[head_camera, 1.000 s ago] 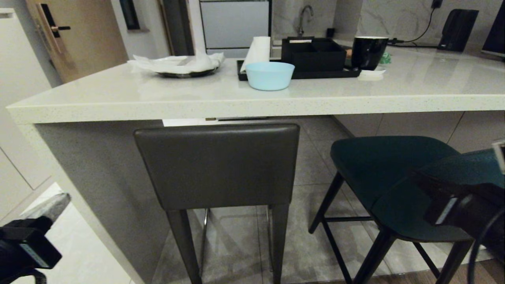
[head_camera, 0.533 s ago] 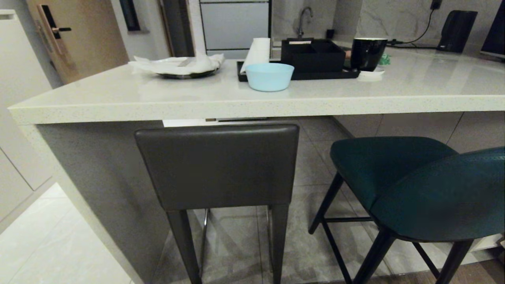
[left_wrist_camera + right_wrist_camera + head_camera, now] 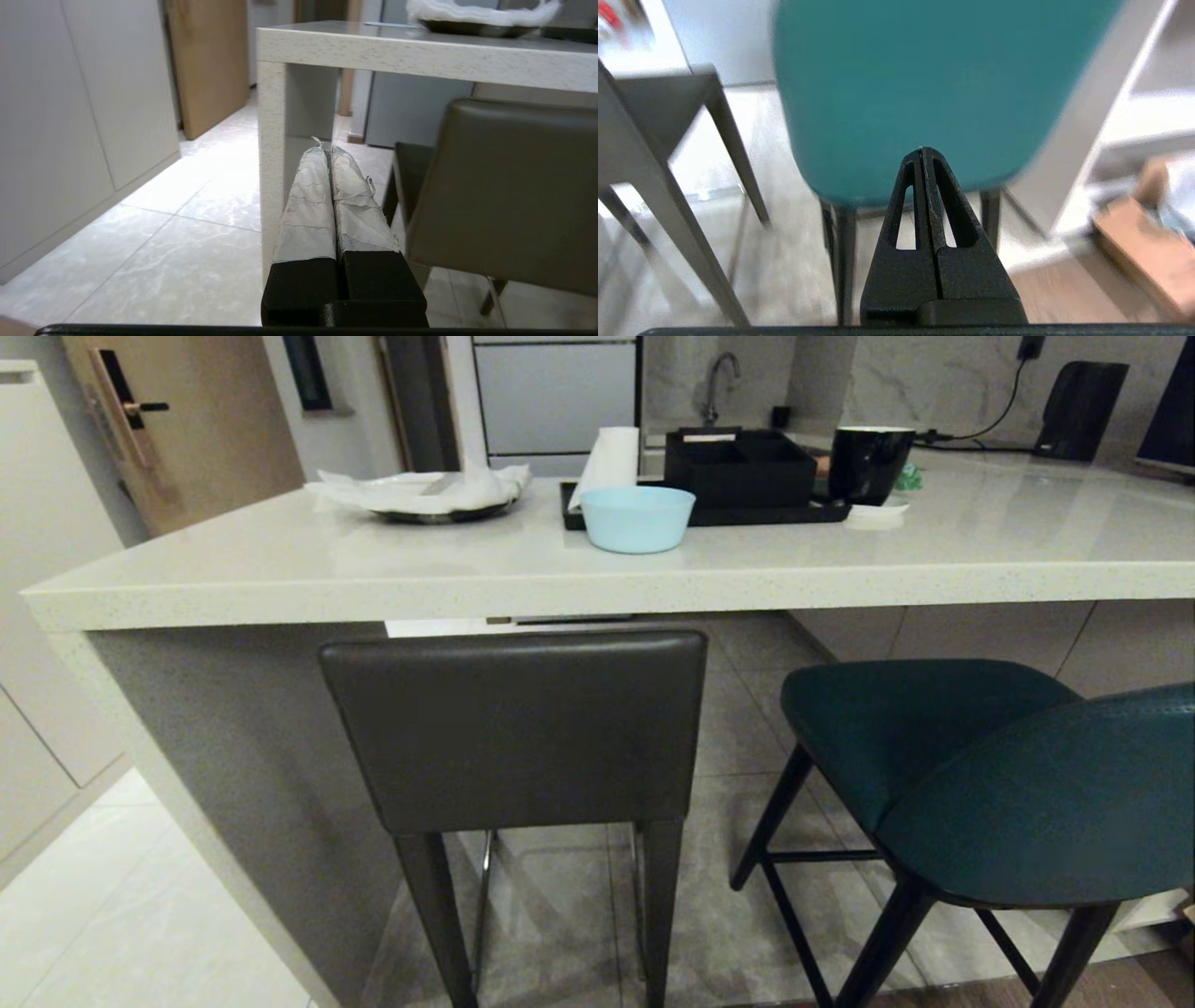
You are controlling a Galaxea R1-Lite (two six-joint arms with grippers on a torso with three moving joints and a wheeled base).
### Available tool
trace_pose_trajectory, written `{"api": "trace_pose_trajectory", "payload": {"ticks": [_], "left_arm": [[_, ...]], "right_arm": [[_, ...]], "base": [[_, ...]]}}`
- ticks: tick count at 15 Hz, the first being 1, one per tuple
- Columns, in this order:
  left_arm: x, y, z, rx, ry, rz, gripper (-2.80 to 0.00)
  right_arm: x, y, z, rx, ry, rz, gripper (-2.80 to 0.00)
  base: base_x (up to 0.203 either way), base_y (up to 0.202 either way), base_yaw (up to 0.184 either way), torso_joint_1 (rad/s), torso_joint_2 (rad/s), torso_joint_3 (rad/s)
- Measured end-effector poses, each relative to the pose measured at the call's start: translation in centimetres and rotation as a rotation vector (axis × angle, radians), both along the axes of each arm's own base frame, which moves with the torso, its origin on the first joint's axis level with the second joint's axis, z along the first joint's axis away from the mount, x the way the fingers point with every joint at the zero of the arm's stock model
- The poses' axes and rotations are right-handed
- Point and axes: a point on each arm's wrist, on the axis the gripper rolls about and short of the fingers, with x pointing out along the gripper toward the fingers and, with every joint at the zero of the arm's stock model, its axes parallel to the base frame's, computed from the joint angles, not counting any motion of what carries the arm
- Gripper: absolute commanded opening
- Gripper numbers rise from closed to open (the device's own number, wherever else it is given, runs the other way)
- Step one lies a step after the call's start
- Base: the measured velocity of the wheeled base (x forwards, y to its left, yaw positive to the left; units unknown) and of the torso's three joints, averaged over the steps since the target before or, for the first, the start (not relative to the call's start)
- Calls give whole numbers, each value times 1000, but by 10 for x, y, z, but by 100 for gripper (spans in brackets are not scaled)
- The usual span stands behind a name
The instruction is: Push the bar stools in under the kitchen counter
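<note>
Two bar stools stand at the kitchen counter [image 3: 597, 581]. The dark grey stool [image 3: 513, 728] has its back just under the counter's edge. The teal stool [image 3: 990, 775] stands to its right, angled, with seat and back out in front of the counter. Neither arm shows in the head view. In the left wrist view my left gripper [image 3: 327, 149] is shut and empty, low beside the grey stool's back [image 3: 509, 186], pointing at the counter's side panel [image 3: 273, 163]. In the right wrist view my right gripper [image 3: 922, 151] is shut and empty, behind the teal back [image 3: 924, 93].
On the countertop sit a light blue bowl [image 3: 638, 518], a black tray with boxes [image 3: 738, 471], a black mug [image 3: 868, 459], a paper roll [image 3: 609, 457] and a plate with white paper [image 3: 425, 490]. White cabinets [image 3: 37, 579] stand left. A cardboard box [image 3: 1143, 252] lies on the floor at right.
Both arms have dropped out of the head view: a second ago the left gripper showed at the lower left and the right arm in front of the teal back. The stools have not moved.
</note>
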Motion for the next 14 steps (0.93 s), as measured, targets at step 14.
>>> {"api": "trace_pose_trajectory", "payload": {"ticks": [14], "left_arm": [[-10, -10, -101, 84, 247, -308, -280]], "right_arm": [[24, 5, -65, -6, 45, 191, -280]], "base": [[0, 0, 0, 0, 0, 0]]}}
